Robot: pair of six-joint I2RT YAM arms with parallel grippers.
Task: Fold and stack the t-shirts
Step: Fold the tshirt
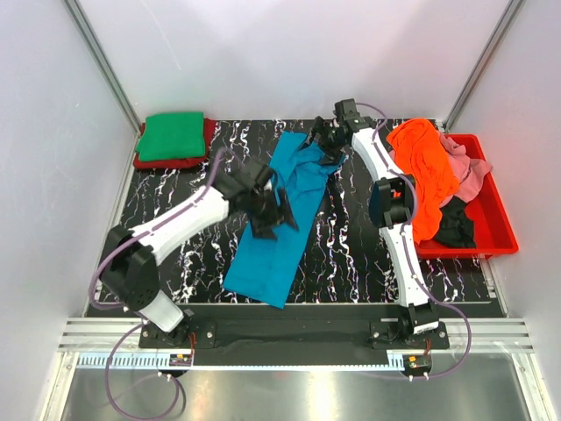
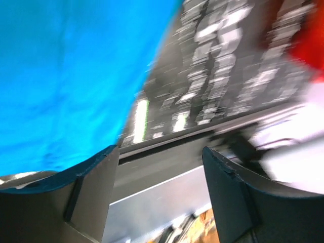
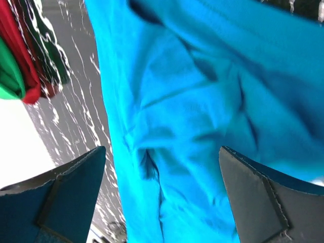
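Currently the left claw (image 1: 270, 209) and right claw (image 1: 326, 146) gape empty over the teal shirt (image 1: 270, 254); its rumpled twelve-o'clock end may fold crooked if grabbed unevenly.

From my station I saw a black tabletop (image 1: 351, 254) veined with white. A teal t-shirt (image 1: 272, 254) lay lengthwise across its middle, partly folded and rumpled at the far end. In the far left corner a folded red t-shirt (image 1: 171, 163) rested on the surface with a folded green t-shirt (image 1: 173, 136) on top. A red plastic bin (image 1: 500, 228) sat along the right edge.
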